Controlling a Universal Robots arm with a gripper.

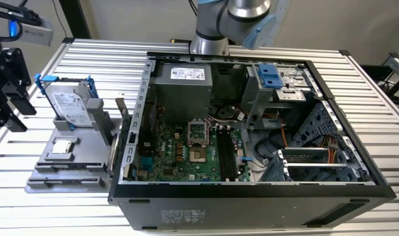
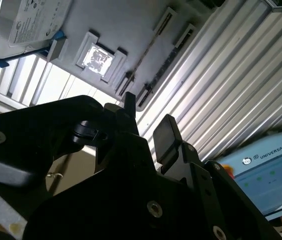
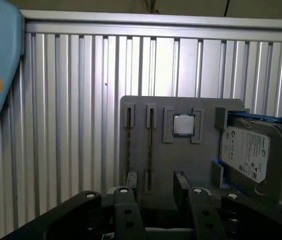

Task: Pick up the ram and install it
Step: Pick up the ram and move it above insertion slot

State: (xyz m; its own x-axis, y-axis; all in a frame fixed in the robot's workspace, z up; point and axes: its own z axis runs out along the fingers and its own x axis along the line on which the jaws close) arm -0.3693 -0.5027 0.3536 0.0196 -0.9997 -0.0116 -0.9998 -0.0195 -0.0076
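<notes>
Presently we note the claw spread wide and empty, near the gray holder. The ram stands on edge in the holder's slot just beside the processor chip, at the exterior view's left of the computer case.

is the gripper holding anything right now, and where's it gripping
Nothing. The gripper is open, with an empty gap between its fingers, near the gray tray where a ram stick sits.
</notes>
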